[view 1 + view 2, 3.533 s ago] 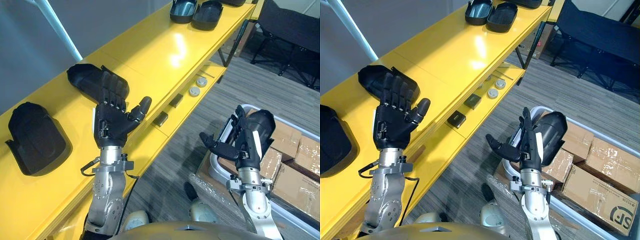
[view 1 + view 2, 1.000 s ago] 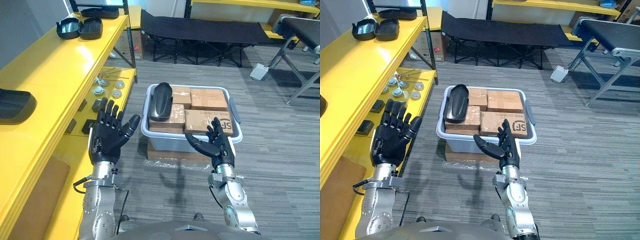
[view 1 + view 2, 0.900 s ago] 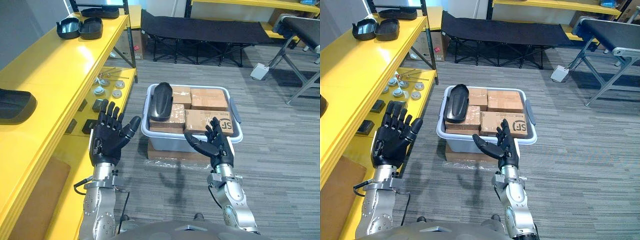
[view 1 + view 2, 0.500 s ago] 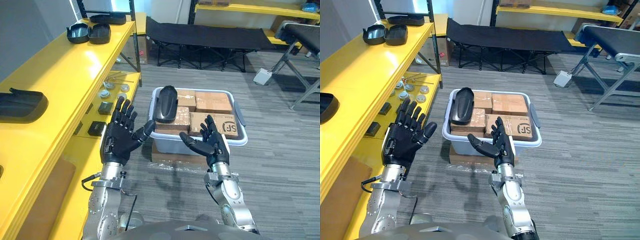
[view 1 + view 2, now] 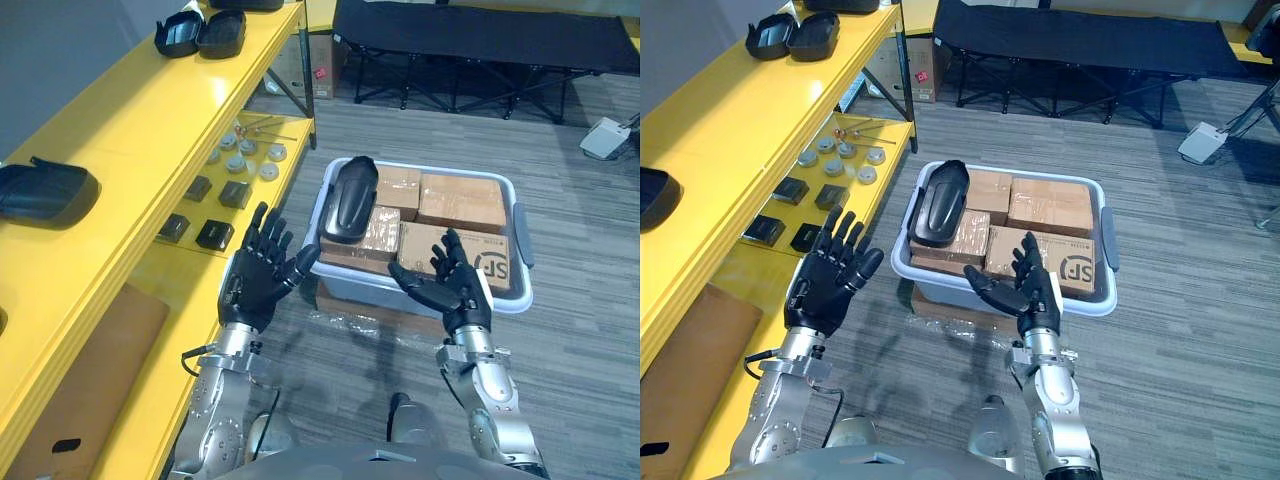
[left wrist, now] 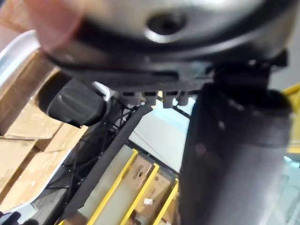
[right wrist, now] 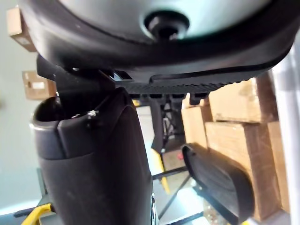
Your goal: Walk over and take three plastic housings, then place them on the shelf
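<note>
The fingers of both hands are straight and spread, holding nothing. The left hand (image 5: 262,278) hovers just left of the grey bin (image 5: 372,290), and the right hand (image 5: 452,287) hovers at its near rim. One black housing (image 5: 352,197) lies untouched on the cardboard boxes (image 5: 462,200) inside the bin. Other housings (image 5: 47,190) already lie on the yellow shelf (image 5: 150,110), so the job looks partly done. This one is yet to be grasped and carried over.

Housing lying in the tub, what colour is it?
Black; the housing shows best in the right eye view.
</note>
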Tool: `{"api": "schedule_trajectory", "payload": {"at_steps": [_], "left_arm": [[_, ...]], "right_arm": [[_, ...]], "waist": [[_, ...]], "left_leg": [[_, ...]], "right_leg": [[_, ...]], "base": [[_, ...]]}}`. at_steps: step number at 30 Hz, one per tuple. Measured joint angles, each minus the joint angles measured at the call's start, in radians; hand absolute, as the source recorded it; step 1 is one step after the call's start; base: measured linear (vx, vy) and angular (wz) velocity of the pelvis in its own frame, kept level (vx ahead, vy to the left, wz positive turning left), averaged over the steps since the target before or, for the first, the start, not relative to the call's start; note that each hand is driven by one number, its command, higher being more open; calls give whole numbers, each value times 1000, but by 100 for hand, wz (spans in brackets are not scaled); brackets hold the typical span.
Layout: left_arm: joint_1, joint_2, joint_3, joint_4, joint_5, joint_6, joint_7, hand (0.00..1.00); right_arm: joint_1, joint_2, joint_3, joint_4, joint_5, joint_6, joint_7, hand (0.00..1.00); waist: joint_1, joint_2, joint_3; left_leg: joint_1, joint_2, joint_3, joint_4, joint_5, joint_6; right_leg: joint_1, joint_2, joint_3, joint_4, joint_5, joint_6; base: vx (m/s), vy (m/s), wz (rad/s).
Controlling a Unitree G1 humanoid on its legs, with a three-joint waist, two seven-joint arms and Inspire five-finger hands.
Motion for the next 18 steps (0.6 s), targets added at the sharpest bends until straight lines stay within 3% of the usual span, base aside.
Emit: {"api": "schedule_trajectory", "payload": {"at_steps": [1,2,3,4,5,7,8,11,18], "left_arm": [[1,-5,1,1,0,4,6,100],[6,-7,-6,8,0,8,9,100],[6,-6,-24,11,0,8,9,100],[6,-7,-31,11,0,8,8,100],[6,-11,-52,12,1,8,3,100],[-7,-3,-77,17,2,8,-2,100],[-12,1,-81,17,9,8,-12,100],[-15,41,-105,17,15,19,-13,100],[-97,73,-157,18,21,37,-20,100]], "right_arm": [[0,1,-3,-2,0,0,-13,100],[3,5,-7,-9,-1,-1,-28,100],[3,1,-18,-21,-1,-8,-42,100],[2,-1,-24,-24,-2,-14,-49,100],[-6,-16,-39,-25,-3,-22,-69,100],[-10,-11,-45,-20,-19,-14,-103,100],[-20,-11,-44,-13,-21,-12,-121,100],[-114,-12,-59,95,-18,9,-174,100],[-441,-94,-131,360,-21,59,-280,100]], "waist": [[-3,-12,13],[13,-27,25],[23,-20,22],[23,-14,21],[21,13,13],[21,0,12],[21,-20,24],[20,-42,37],[49,-37,70]], "left_leg": [[-46,12,29,96,9,-19],[-45,10,90,86,-31,-17],[-47,-16,130,-10,-42,8],[-47,-27,139,-58,-30,22],[-42,-61,146,-214,77,51],[-1,-99,150,-297,80,47],[13,-122,171,-337,95,59],[25,-153,187,-361,98,66],[-38,-175,138,-384,130,78]], "right_leg": [[53,-1,-15,-36,7,-6],[110,-6,-32,-76,21,0],[138,-12,-41,-99,25,6],[141,-12,-43,-101,27,8],[139,-7,-45,-99,28,15],[128,-35,-35,-100,34,34],[113,-60,-30,-96,40,43],[108,-92,-33,-95,59,72],[72,-93,-78,-96,75,80]], "base": [[204,-53,32],[291,-61,17],[232,-13,1],[217,33,4],[258,112,4],[213,116,1],[107,81,-5],[104,111,-5],[-24,38,22]]}}
